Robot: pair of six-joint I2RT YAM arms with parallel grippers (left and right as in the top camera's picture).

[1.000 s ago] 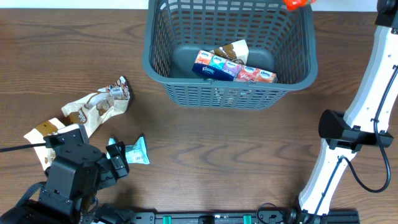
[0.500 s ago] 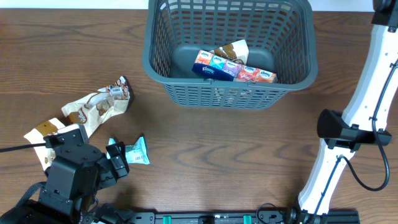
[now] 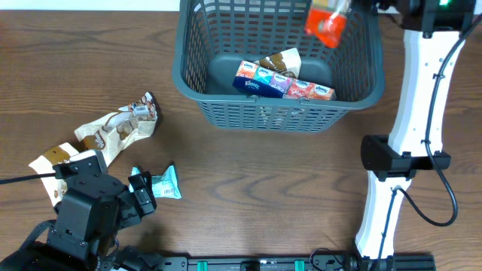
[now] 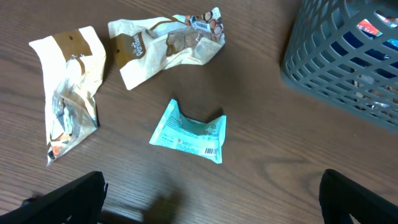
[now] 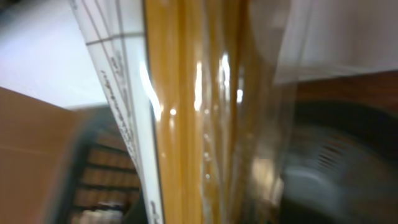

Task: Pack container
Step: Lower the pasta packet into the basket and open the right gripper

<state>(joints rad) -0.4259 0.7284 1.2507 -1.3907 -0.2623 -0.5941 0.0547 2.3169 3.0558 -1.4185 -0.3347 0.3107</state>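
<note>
The dark grey-blue container (image 3: 203, 83) stands at the back centre; its corner also shows in the left wrist view (image 4: 336, 62). Inside it lie a multi-pack of tissues (image 3: 285, 83) and a cream-brown snack bag (image 3: 282, 60). My right gripper (image 3: 352, 7) is shut on a pack of spaghetti with orange ends, held above the container's back right part. That pack fills the blurred right wrist view (image 5: 199, 124), and the fingers are hidden there. My left gripper (image 3: 141, 190) (image 4: 211, 199) is open and empty, well above the table beside a teal snack pack (image 3: 168, 184) (image 4: 189, 130).
Two cream-brown snack bags lie on the table at the left, one (image 3: 120, 128) (image 4: 165, 43) nearer the container, one (image 3: 53, 159) (image 4: 71, 93) by the left arm. The right arm's white links (image 3: 410, 135) stand to the right of the container.
The right arm has swung left and brought the spaghetti pack from the top edge to above the container. The left arm and the table packs have not moved.
</note>
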